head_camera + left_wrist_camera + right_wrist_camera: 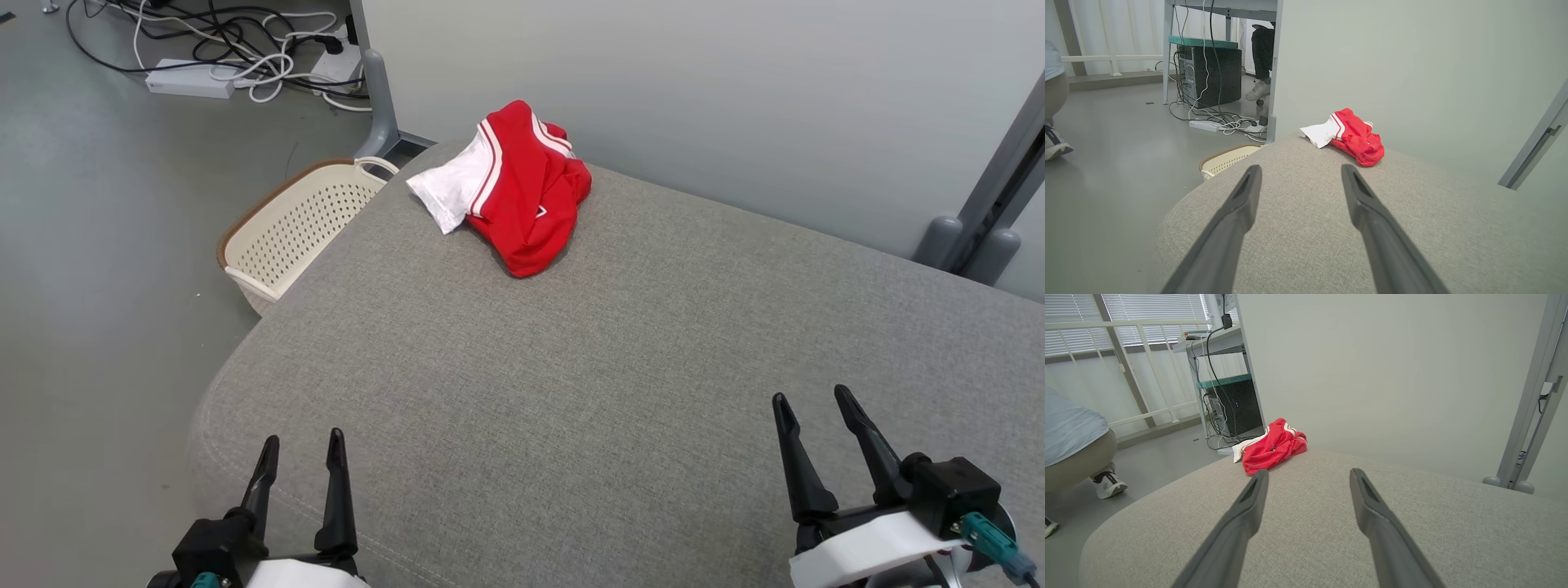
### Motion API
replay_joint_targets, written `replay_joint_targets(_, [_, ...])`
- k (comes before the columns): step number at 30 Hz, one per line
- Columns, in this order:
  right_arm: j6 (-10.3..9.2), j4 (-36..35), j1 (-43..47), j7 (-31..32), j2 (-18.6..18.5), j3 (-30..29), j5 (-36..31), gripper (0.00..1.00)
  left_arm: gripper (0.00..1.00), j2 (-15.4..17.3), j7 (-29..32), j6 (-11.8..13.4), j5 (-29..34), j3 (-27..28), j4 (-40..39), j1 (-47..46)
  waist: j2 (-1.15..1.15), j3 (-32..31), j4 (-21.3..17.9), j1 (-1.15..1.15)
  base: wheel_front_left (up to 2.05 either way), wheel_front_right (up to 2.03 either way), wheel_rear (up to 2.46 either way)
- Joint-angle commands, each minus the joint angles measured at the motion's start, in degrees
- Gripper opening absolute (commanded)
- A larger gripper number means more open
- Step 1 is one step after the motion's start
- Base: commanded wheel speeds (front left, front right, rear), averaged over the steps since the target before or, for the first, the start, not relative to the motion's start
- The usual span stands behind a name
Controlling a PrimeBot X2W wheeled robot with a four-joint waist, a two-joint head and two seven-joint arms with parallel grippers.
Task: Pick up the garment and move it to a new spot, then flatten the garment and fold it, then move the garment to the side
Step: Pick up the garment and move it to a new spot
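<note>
A crumpled red garment (526, 192) with white trim and a white part lies bunched at the far left edge of the grey fabric surface (620, 367), close to the wall. It also shows far ahead in the left wrist view as the garment (1357, 139) and in the right wrist view as the garment (1269, 451). My left gripper (302, 445) stands open at the near left edge, nothing between its fingers (1241, 204). My right gripper (812, 400) stands open at the near right, fingers (1251, 502) apart and empty. Both are far from the garment.
A cream perforated basket (290, 220) stands on the floor left of the surface. Cables and a power strip (192, 77) lie beyond it. A pale wall (735, 98) backs the surface. A crouching person (1073, 445) is at the left, and another person's shoe (1257, 90) under a desk.
</note>
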Motion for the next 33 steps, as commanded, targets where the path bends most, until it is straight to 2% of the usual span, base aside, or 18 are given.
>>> replay_joint_targets(1, [0.02,0.1,-0.1,0.0,-0.3,-0.2,-0.3,1.0,1.0,0.1,0.0,0.0,-0.1,0.0,-0.2,0.3,0.0,0.0,-0.1,0.0,0.0,0.0,0.0])
replay_joint_targets(8, [0.02,-0.8,0.5,0.6,-0.3,-1.3,-1.2,1.0,1.0,0.4,0.0,-0.8,-0.6,0.8,0.3,-1.9,0.0,1.4,-2.8,0.0,0.0,0.0,0.0])
replay_joint_targets(13, [0.02,-2.6,-1.2,1.4,-0.3,-2.1,-3.0,1.0,1.0,2.2,0.0,-3.3,-2.1,2.7,0.1,-7.7,0.0,4.9,-6.4,0.0,0.0,0.0,0.0])
replay_joint_targets(19, [0.02,-6.0,-4.1,2.4,-0.3,-3.8,-5.2,1.0,1.0,9.1,3.2,-5.4,-1.1,5.1,2.5,-21.9,0.0,10.7,-11.6,0.0,0.0,0.0,0.0])
replay_joint_targets(22, [0.02,-7.9,-6.0,3.1,-0.3,-4.0,-6.5,1.0,1.0,12.6,6.1,-7.8,-2.7,6.5,5.2,-30.6,0.0,14.5,-14.9,0.0,0.0,0.0,0.0])
replay_joint_targets(25, [0.02,-9.5,-8.1,3.7,-0.3,-3.7,-7.6,1.0,1.0,17.2,10.3,-9.7,-3.3,7.7,10.5,-39.5,0.0,18.6,-18.6,0.0,0.0,0.0,0.0])
replay_joint_targets(29, [0.02,-11.1,-10.5,4.0,-0.3,-3.6,-8.4,1.0,1.0,21.3,16.4,-10.8,-3.5,7.7,18.7,-50.5,0.0,23.9,-23.2,0.0,0.0,0.0,0.0])
replay_joint_targets(33, [0.02,-12.3,-12.3,3.7,-0.3,-3.6,-9.1,1.0,1.0,23.1,21.6,-11.5,-3.5,6.5,25.2,-58.3,0.0,29.0,-26.6,0.0,0.0,0.0,0.0])
